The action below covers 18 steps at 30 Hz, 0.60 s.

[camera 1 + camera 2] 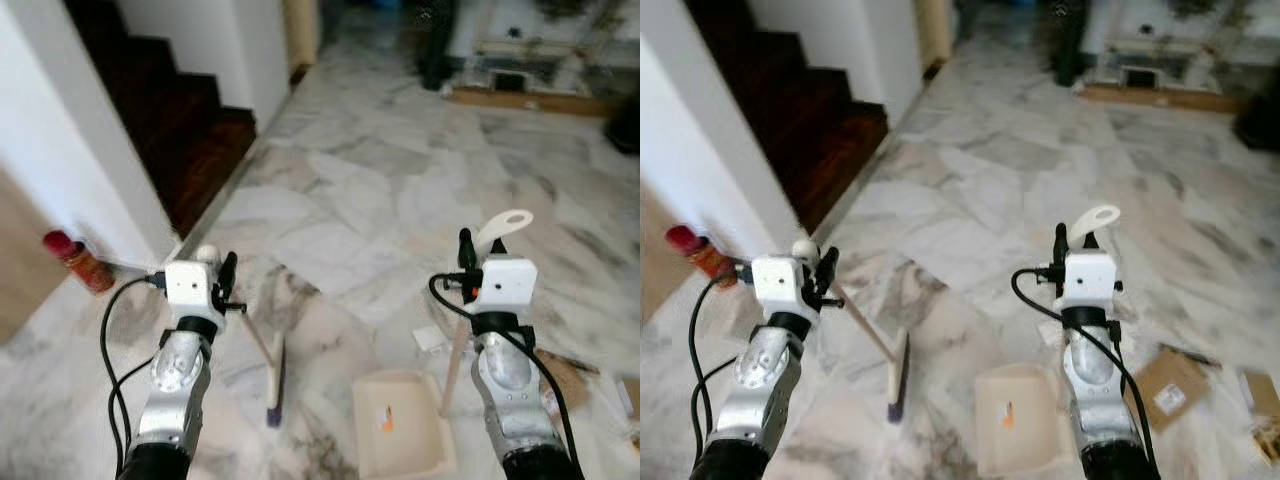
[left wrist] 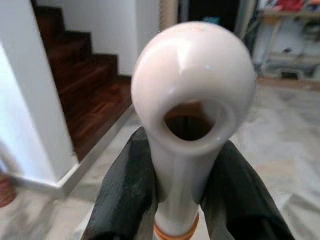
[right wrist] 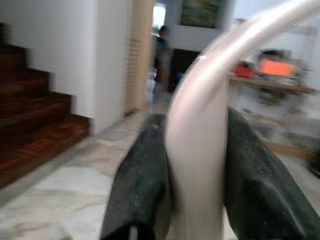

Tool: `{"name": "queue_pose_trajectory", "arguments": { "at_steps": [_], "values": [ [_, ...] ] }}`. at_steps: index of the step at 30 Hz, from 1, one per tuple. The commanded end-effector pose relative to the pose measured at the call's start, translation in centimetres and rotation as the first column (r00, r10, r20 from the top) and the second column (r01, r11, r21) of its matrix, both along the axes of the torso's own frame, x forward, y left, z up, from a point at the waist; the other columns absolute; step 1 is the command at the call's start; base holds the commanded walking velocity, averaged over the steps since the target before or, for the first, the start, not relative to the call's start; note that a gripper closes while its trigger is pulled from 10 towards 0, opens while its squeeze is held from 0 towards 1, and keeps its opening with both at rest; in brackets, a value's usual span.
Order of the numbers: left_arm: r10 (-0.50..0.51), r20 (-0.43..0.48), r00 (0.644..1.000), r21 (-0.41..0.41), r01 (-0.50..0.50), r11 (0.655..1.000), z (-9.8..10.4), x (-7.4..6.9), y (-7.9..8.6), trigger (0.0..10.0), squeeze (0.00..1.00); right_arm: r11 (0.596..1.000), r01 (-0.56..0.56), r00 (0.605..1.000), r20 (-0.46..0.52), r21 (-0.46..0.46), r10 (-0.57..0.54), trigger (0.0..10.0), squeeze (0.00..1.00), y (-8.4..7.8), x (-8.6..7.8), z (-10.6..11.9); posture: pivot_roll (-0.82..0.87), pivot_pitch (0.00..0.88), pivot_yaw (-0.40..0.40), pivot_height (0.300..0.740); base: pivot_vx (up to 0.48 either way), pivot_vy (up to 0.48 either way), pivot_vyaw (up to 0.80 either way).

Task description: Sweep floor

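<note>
My left gripper [image 1: 222,268] is shut on the rounded white top of a broom handle [image 2: 192,95]. The handle slants down to the broom head [image 1: 275,385] on the marble floor between my arms. My right gripper [image 1: 478,250] is shut on the pale, looped handle of a dustpan [image 1: 505,225]. The cream dustpan tray [image 1: 400,425] rests on the floor by that arm. In the wrist views, black fingers [image 2: 125,195] clamp the broom handle and black fingers [image 3: 142,185] clamp the dustpan handle [image 3: 197,150].
Dark wooden stairs [image 1: 190,120] rise at the left behind a white wall [image 1: 70,150], with a red can [image 1: 75,260] at its foot. A cardboard piece [image 1: 565,375] and paper scraps [image 1: 428,338] lie at the right. Shelving [image 1: 520,60] stands at the far end.
</note>
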State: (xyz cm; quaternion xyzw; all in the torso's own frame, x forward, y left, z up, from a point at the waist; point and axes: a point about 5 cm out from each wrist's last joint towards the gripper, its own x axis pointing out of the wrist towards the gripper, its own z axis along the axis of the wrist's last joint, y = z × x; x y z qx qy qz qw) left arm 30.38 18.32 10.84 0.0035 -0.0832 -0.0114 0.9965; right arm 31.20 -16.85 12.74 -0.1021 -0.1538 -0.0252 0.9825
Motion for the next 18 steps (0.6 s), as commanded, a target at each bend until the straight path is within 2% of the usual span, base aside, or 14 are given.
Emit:
{"name": "queue_pose_trajectory", "arguments": {
  "at_steps": [1, 18],
  "values": [
    [-0.014, 0.053, 0.999, 0.017, 0.013, 1.0, 1.24, 0.44, -0.45, 10.0, 0.0, 0.999, 0.029, 0.999, 0.031, 0.022, -0.029, 10.0, 0.0, -0.77, -0.02, 0.68, 0.05, 0.076, 0.022, 0.74, 0.345, 0.0, 0.0],
    [-0.016, 0.054, 0.998, 0.019, 0.015, 1.0, 1.43, 0.6, -0.48, 10.0, 0.0, 0.999, 0.017, 0.999, 0.043, 0.041, -0.019, 10.0, 0.0, -0.41, 0.1, 0.96, 0.05, 0.094, 0.028, 0.74, 0.341, 0.0, 0.0]
  ]
}}
